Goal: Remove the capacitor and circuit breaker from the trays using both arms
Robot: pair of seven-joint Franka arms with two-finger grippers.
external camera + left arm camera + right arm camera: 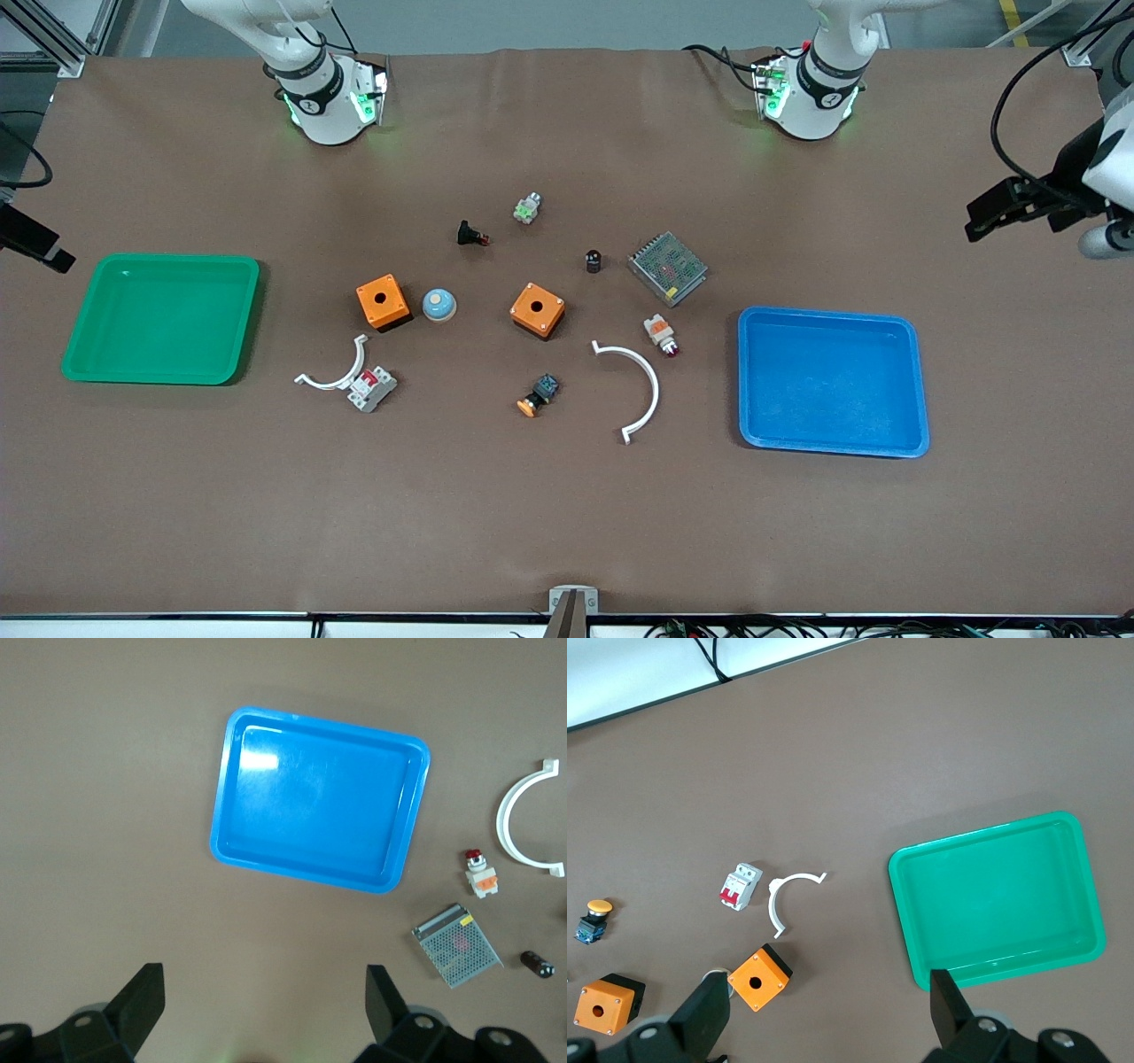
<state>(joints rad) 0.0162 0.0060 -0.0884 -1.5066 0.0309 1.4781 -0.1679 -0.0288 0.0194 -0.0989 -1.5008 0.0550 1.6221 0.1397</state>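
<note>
The right arm waits while the left arm moves, both raised at their own ends of the bench. The left claw hangs released over bare bench near the blue tray, fingers wide apart with nothing between them. The right claw is likewise released and holds nothing, over the bench between the green tray and the orange boxes.

The capacitor stands on the bench near the middle, just beside the grey mesh power supply, toward the right arm's end from it. The breaker lies closer to the front camera, red levers up, touching or almost touching (can't tell which) the small white arc clip. It sits between the green tray and the black-blue part with orange cap.

Two orange boxes flank a blue dome button. A larger white arc clip lies near the blue tray, with the white-orange part with red tip just beside it. Both trays hold nothing.
</note>
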